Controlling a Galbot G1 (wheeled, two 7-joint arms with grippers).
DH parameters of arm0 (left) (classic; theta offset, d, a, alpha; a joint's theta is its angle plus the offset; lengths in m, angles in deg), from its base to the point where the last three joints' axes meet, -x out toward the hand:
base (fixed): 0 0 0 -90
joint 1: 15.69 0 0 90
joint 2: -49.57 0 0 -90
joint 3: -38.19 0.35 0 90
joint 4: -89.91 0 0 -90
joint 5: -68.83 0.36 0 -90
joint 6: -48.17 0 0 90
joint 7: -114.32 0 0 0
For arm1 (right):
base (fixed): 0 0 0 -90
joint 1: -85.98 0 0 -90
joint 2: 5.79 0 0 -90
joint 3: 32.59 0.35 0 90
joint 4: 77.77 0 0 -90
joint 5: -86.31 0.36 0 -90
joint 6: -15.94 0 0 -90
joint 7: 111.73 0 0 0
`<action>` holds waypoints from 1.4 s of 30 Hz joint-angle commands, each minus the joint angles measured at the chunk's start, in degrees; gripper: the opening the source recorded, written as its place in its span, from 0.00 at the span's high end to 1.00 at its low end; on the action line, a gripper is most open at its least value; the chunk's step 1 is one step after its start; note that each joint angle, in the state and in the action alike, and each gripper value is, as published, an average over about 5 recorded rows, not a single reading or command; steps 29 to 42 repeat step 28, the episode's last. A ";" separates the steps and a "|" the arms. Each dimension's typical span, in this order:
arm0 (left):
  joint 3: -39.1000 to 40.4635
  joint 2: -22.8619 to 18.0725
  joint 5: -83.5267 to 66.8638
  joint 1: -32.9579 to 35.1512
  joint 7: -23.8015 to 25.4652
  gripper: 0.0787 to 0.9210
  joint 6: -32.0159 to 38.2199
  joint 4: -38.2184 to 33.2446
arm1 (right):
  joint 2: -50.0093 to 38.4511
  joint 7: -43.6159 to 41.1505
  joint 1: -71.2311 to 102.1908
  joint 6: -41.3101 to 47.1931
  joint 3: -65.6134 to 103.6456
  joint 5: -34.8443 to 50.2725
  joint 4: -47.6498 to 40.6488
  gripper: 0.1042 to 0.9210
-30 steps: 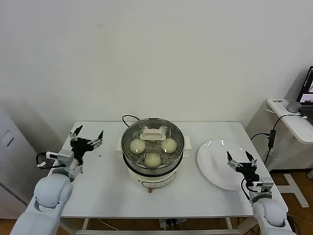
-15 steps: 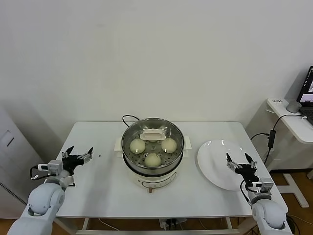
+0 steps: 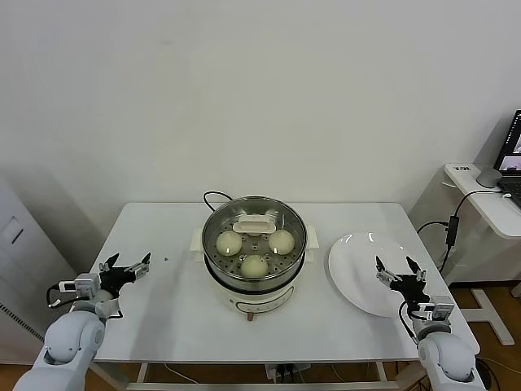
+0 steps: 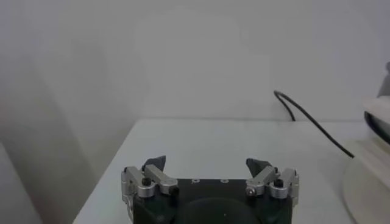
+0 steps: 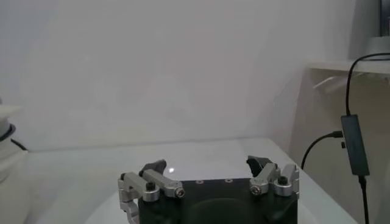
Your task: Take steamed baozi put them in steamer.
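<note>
Cream-white steamed baozi [image 3: 255,265]; shiny steel steamer [image 3: 254,247], white base; white plate [image 3: 366,273]; white table [image 3: 179,309].

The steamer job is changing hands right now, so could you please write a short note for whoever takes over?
Left tool: open, empty, at the table's left edge.
Right tool: open, empty, over the near edge of the white plate.
Steamer: mid-table, with three buns showing under the glass lid; a fourth cannot be made out.
Done: plate emptied, lid on.
Left: apparently nothing except confirming the fourth bun.

The lid's handle [image 3: 254,224] hides most of the fourth baozi [image 3: 255,235].
</note>
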 commanded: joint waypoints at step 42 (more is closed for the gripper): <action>-0.78 -1.23 0.63 1.33 -0.04 0.12 -1.39 -2.32 | 0.97 -0.63 1.79 0.73 0.29 -3.48 1.74 0.12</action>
